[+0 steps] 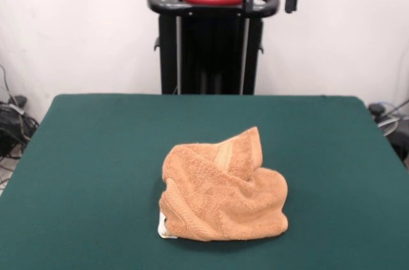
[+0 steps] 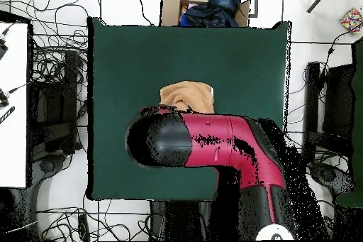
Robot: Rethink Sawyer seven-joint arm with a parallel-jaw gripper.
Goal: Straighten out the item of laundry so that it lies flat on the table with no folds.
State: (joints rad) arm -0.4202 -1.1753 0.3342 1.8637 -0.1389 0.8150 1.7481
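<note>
Crumpled towel [image 1: 222, 192] on green table [image 1: 96, 155]; cables [image 2: 57, 62] around.

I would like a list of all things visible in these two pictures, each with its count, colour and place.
towel: one, light orange-tan, crumpled in a heap with folds, on the table's middle, toward the front camera.
white tag: one, at the towel's lower left edge, front view.
table: one, dark green.
cardboard box: one, brown, holding dark blue things, beyond the table's top edge, overhead view.
cables: many, dark, on the floor round the table.
pedestal: one, black, behind the table.
arm: one, red and black, above the towel overhead.
tool: not identifiable.
</note>
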